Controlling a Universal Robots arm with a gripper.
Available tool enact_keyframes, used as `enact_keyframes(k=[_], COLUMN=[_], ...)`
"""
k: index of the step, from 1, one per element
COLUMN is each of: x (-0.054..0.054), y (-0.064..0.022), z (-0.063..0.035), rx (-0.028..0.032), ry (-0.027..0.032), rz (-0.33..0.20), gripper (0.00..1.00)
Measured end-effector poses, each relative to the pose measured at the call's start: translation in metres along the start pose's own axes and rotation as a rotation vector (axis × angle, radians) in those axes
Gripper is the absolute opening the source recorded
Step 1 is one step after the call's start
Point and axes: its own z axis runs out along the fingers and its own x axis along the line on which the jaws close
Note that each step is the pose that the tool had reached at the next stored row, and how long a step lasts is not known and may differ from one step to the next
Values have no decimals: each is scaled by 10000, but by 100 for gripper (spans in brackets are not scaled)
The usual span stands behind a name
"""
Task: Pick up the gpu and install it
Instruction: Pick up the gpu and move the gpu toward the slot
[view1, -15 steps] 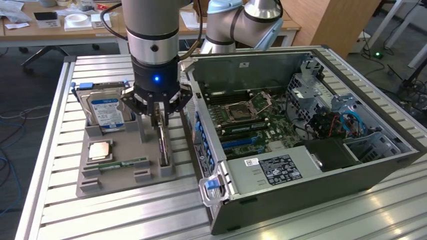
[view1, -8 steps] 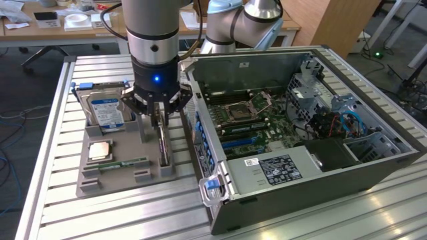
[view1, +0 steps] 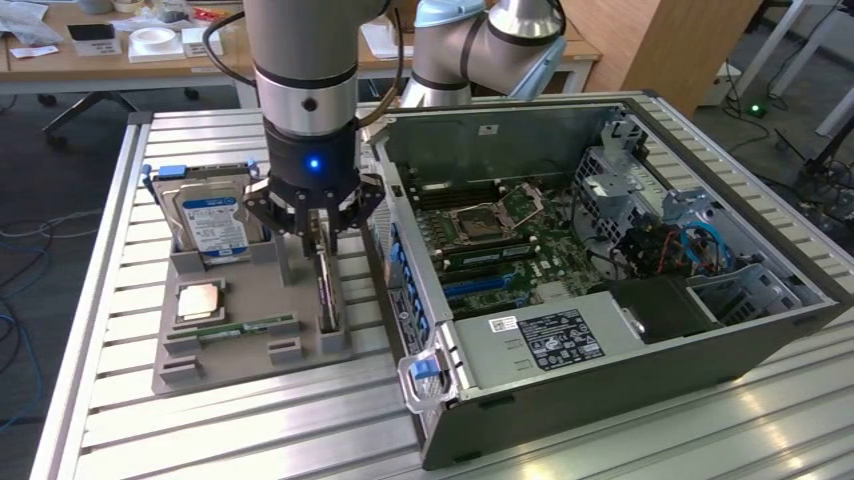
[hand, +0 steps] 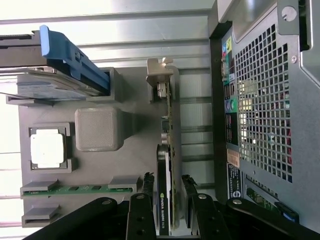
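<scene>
The gpu (view1: 328, 288) is a thin black card standing on edge in a slot of the grey holder tray (view1: 287, 345). In the wrist view the gpu (hand: 167, 165) runs away from the camera, and its pale bracket (hand: 160, 80) is at the far end. My gripper (view1: 320, 235) hangs straight above the card's near end. My gripper (hand: 167, 184) is open. Its black fingers (hand: 147, 186) stand one on each side of the card, with thin gaps showing. The card still sits in its slot.
The same tray holds a silver hard drive (view1: 214, 225), a CPU (view1: 200, 300) and a green memory stick (view1: 247, 328). The open computer case (view1: 561, 400) lies close on the exterior view's right, showing its motherboard (view1: 494, 240). Everything rests on a slatted metal table (view1: 200, 430).
</scene>
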Motion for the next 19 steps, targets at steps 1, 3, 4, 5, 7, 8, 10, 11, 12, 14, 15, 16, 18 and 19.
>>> enact_keyframes(k=[1, 3, 4, 5, 7, 8, 10, 11, 12, 14, 15, 16, 18, 19], x=[0, -1, -1, -1, -1, -1, -1, -1, -1, -1, -1, -1, 0, 1], y=[-1, -2, -3, -3, -3, -3, -3, -3, -3, -3, -3, -3, -6, -7], z=[14, 41, 50, 52, 52, 52, 53, 53, 53, 53, 53, 64, 98, 115], rx=[0, 0, 0, 2, 3, 2, 1, 1, 1, 1, 1, -3, -1, 0], ry=[0, 0, 0, 2, 3, 2, 0, 1, 1, 1, 0, -3, 0, 0], rz=[0, 0, 0, 1, 0, 0, 0, 1, 0, 0, 0, 0, -1, 0], gripper=[36, 36, 36, 36, 36, 36, 36, 36, 36, 37, 43, 43, 43, 43])
